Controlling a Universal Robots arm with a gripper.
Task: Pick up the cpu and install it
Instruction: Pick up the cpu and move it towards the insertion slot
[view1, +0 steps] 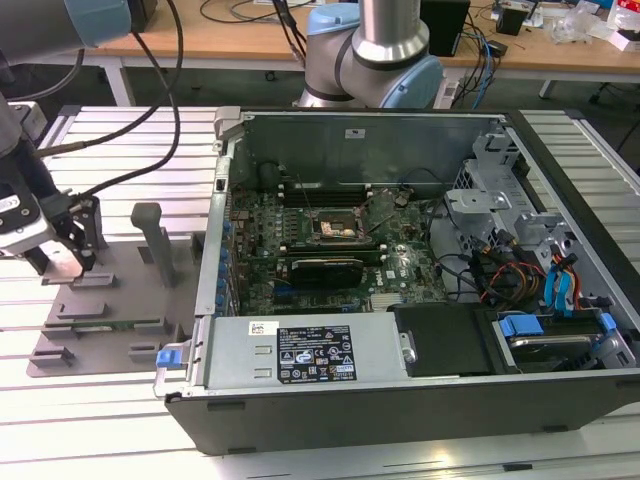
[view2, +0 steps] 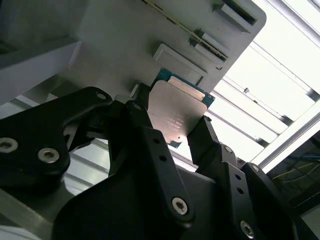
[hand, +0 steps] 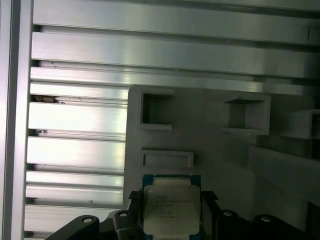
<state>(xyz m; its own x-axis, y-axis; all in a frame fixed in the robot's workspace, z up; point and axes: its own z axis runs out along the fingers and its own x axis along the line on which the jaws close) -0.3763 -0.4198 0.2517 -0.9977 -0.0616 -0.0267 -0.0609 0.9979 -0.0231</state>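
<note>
The cpu (view2: 177, 110) is a small square chip with a pale silver top and a green rim. It sits between the two black fingers (view2: 145, 125) of my gripper (view2: 172, 120), which touch its opposite edges. In the first wrist view the cpu (hand: 171, 207) lies just above the grey fixture plate (hand: 210, 145), with the gripper (hand: 171, 197) closed around it. In the exterior view my gripper (view1: 68, 262) is low over the grey fixture plate (view1: 120, 300) at the exterior view's left, well away from the open computer case (view1: 400, 250). The dark square socket (view1: 335, 228) sits on the motherboard inside the case.
The fixture plate carries raised grey blocks and an upright post (view1: 152, 235). Ribbed aluminium table slats (hand: 75, 120) surround the plate. Black cables (view1: 165, 120) hang above the table. The case holds a power supply (view1: 310, 350), drive bays (view1: 550, 330) and cable bundles.
</note>
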